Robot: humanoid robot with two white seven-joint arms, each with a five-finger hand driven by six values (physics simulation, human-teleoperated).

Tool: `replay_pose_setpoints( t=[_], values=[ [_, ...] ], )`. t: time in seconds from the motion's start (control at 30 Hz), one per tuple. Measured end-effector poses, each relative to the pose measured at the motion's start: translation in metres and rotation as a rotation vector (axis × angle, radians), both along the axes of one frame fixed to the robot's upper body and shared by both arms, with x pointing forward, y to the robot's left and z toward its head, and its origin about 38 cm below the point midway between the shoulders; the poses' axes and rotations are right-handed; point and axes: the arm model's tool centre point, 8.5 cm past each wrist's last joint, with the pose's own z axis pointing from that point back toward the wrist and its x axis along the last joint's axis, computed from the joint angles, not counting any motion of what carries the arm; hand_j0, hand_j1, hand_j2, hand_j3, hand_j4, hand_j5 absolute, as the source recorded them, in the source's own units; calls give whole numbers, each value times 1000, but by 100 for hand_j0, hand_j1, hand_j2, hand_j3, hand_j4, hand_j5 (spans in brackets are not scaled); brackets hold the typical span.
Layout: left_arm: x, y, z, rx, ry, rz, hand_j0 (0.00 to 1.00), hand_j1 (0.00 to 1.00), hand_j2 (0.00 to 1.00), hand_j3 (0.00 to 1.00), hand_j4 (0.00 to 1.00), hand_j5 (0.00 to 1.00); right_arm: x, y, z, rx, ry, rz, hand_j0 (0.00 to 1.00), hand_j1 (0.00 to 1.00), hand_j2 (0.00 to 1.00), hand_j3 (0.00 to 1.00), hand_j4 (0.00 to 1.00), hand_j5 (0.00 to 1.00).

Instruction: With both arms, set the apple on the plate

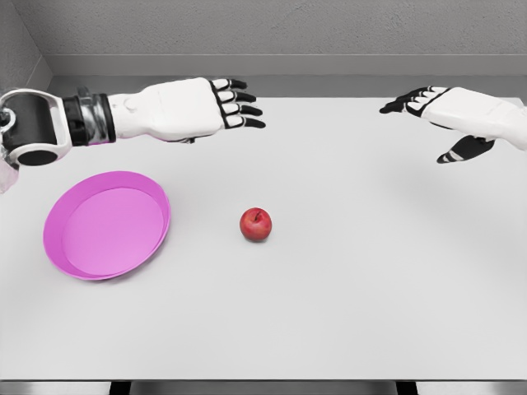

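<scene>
1. A white table (pixel 354 288) fills most of the view, evenly lit with soft shadows.
2. Behind it runs a grey textured wall (pixel 288 25), with a paler ledge at its foot.
3. A second grey wall (pixel 15 49) meets it at the left corner.

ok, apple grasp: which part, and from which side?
Probably from above, fingers around the round sides of the apple. It sits upright, stem up, alone on the table with room all round. Right hand has the clearer side; the plate lies on the left hand side.
</scene>
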Motion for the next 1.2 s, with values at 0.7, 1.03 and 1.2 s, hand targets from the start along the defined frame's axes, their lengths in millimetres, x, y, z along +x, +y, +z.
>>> replay_pose_setpoints(
  t=[0.7, 1.03, 1.2],
  values=[
    [-31, -56, -63, 201, 133, -200, 100, 100, 100, 100, 100, 100, -3, 2, -5, -8, 14, 9, 100, 100, 100, 100, 100, 100],
    [-32, -60, -72, 292, 114, -205, 100, 100, 100, 100, 100, 100, -4, 0, -6, -13, 18, 7, 100, 100, 100, 100, 100, 100],
    [-34, -59, -73, 273, 165, -202, 100, 100, 100, 100, 100, 100, -4, 0, -5, -13, 16, 7, 100, 100, 100, 100, 100, 100]
  ],
)
